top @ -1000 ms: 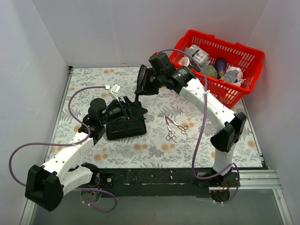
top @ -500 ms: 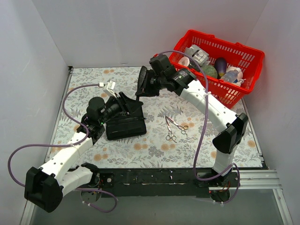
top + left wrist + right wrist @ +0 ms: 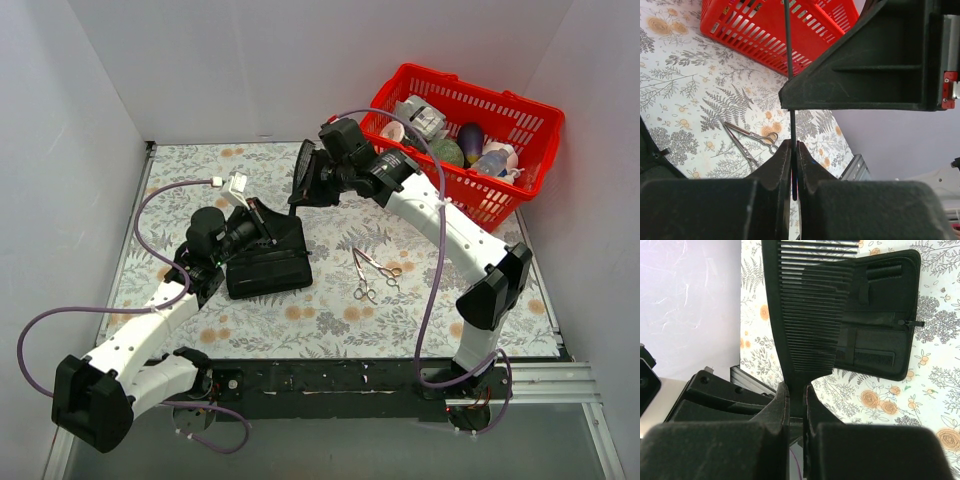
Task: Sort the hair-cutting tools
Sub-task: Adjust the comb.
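Observation:
A long black comb (image 3: 805,315) is gripped at its spine end by my right gripper (image 3: 796,387), which is shut on it above the table. My left gripper (image 3: 794,145) is shut on the other end of that comb (image 3: 788,60), seen edge-on as a thin black line. In the top view both grippers meet over the mat: the right one (image 3: 304,183) from behind, the left one (image 3: 288,226) from the front, with the comb (image 3: 295,205) between them. Two silver scissors (image 3: 374,272) lie crossed on the mat to the right, also in the left wrist view (image 3: 747,140).
An open black folding case (image 3: 268,270) lies on the floral mat under the left gripper; the right wrist view shows its inner pockets (image 3: 880,330). A red basket (image 3: 500,205) with bottles and egg-shaped items stands at the back right. White walls enclose the table.
My left gripper rose from over the case toward the comb and went from open to shut on its free end. The right gripper kept its hold, shifting only slightly.

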